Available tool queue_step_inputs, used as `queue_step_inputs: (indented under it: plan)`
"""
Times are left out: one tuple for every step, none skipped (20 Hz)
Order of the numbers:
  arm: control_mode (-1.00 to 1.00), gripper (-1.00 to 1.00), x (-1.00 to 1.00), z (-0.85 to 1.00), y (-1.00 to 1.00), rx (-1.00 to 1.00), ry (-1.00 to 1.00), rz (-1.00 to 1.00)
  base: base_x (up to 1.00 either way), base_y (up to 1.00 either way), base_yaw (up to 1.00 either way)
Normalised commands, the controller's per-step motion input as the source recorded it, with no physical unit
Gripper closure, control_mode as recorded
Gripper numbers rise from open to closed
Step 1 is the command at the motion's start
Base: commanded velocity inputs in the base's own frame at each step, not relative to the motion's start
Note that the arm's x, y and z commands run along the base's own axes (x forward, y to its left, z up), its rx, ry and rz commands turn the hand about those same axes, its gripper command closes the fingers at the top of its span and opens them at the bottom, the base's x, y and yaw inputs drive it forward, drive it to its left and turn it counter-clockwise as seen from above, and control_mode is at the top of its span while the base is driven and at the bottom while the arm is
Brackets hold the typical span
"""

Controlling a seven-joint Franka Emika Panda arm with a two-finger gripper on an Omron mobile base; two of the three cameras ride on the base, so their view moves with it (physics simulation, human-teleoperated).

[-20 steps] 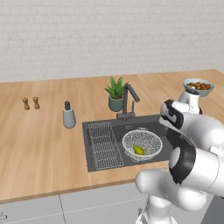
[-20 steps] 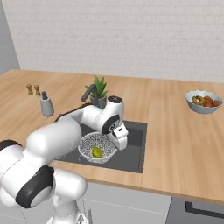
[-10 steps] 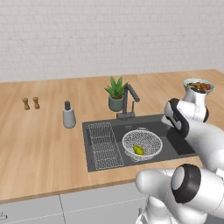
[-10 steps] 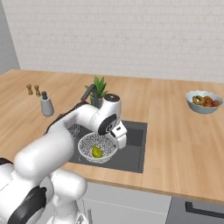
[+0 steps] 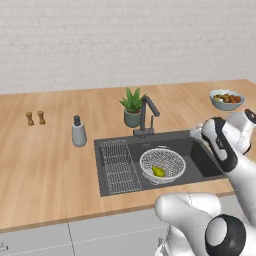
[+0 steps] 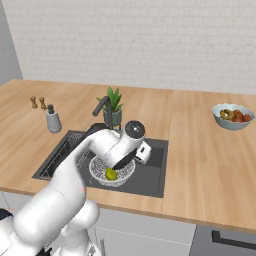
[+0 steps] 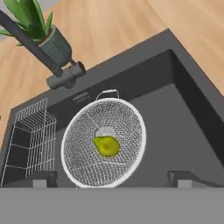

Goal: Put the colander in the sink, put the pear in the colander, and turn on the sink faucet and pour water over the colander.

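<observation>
Wooden countertop (image 5: 50,165) framed the sink (image 7: 183,127); the pear (image 7: 106,145) lay inside the colander (image 7: 131,127) mid-basin. Gripper (image 7: 112,179) gaped wide, empty, and was moving off towards the right side of the sink.

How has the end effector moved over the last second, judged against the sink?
Yes. In the right base view the end effector has risen and drawn back from the colander, towards the right side of the sink, jaws open and empty.

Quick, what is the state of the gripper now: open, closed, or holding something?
Gripper: open, holding nothing, above the sink; the pear lies in the colander.
</observation>
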Motion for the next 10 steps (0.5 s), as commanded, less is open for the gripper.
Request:
queue_step_inputs:
  plan:
    - [-1.0,-1.0,0.08,0.01,-0.41,0.16,-0.83,0.7,0.0,0.0,0.0]
    - [-1.0,-1.0,0.11,0.0,-0.3,0.14,-0.8,0.68,0.0,0.0,0.0]
    - [-1.0,-1.0,0.17,0.0,-0.24,0.12,-0.79,0.65,0.0,0.0,0.0]
    - [-1.0,-1.0,0.24,0.0,-0.19,0.07,-0.79,0.6,0.0,0.0,0.0]
    - [-1.0,-1.0,0.31,0.0,-0.17,0.05,-0.75,0.55,0.0,0.0,0.0]
    - [-1.0,-1.0,0.39,0.0,-0.03,0.0,-0.75,0.46,0.0,0.0,0.0]
    - [-1.0,-1.0,0.41,0.0,0.0,0.0,-0.8,0.39,0.0,0.0,0.0]
    - [-1.0,-1.0,0.48,0.0,0.01,0.0,-0.75,0.35,0.0,0.0,0.0]
    - [-1.0,-1.0,0.61,0.0,0.12,0.0,-0.6,0.3,0.0,0.0,0.0]
    - [-1.0,-1.0,0.71,0.04,0.24,-0.01,-0.49,0.27,0.0,0.0,0.0]
